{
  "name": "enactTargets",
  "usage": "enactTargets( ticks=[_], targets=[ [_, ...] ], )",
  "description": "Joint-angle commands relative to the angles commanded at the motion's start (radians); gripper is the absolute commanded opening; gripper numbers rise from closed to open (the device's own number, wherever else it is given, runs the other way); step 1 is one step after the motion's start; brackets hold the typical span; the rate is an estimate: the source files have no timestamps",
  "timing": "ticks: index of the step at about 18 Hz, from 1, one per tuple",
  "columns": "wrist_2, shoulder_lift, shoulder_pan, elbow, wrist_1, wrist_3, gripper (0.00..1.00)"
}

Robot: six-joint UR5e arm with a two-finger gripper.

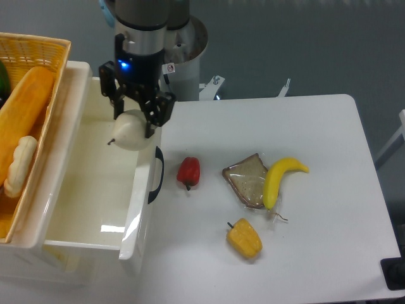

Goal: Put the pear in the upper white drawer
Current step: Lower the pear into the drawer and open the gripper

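Here, tool (134, 121) gripping pear (131, 136), above upper white drawer (95, 190)

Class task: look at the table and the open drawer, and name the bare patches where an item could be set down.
Bare: the upper white drawer floor, under the pear held in the claw; the table right of the banana; the far strip behind the red pepper. Crowded: the middle, around the bread slice and the yellow pepper.
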Motion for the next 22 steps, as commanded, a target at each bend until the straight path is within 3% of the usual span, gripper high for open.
enactTargets(
  ticks=[7,17,22],
  targets=[
    [0.005,-0.107,-0.041,0.002,0.054,0.000,0.23],
    [0.006,-0.155,-0.057,0.005,0.064,0.126,0.30],
    [0.006,-0.173,-0.071,0.011,0.063,0.136,0.49]
  ],
)
